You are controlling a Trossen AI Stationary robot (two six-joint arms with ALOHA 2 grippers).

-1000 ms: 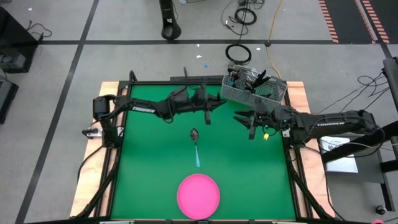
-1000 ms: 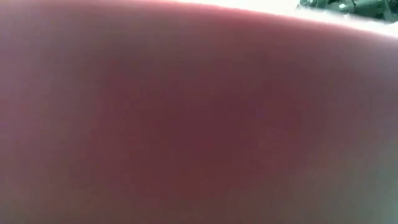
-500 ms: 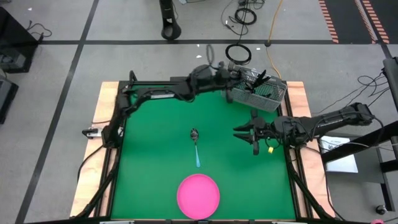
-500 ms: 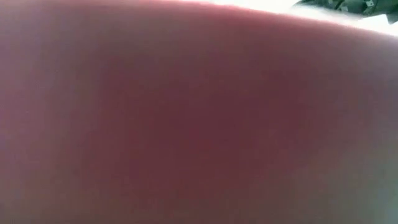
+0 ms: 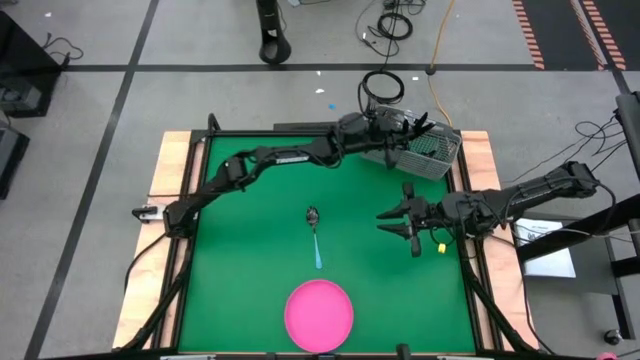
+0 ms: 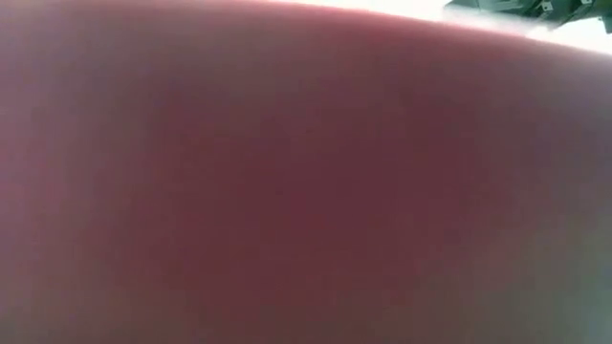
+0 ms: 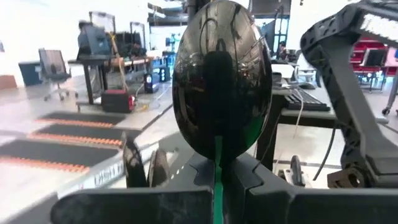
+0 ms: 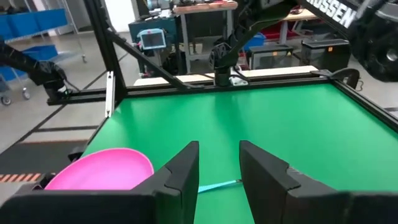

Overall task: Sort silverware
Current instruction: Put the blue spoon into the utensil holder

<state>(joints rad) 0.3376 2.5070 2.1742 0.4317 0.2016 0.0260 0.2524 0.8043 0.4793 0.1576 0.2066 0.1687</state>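
Low view almost wholly blocked by a blurred pink-red surface (image 6: pixel 287 191); only a dark sliver of arm visible at the top right corner, unidentifiable. Left gripper (image 5: pixel 392 128) over the wire-mesh basket (image 5: pixel 432 150) in the high view, jaws too small to make out there. Spoon (image 7: pixel 222 81) in the left wrist view: handle partly hidden between the fingers (image 7: pixel 149 205), a green strip of it showing below the dark bowl. Basket contents a dark tangle, uncountable. In the right wrist view, pink plate (image 8: pixel 102 168) cut off by a finger (image 8: pixel 180 180), light-blue handle (image 8: pixel 217 185) mostly hidden between both.
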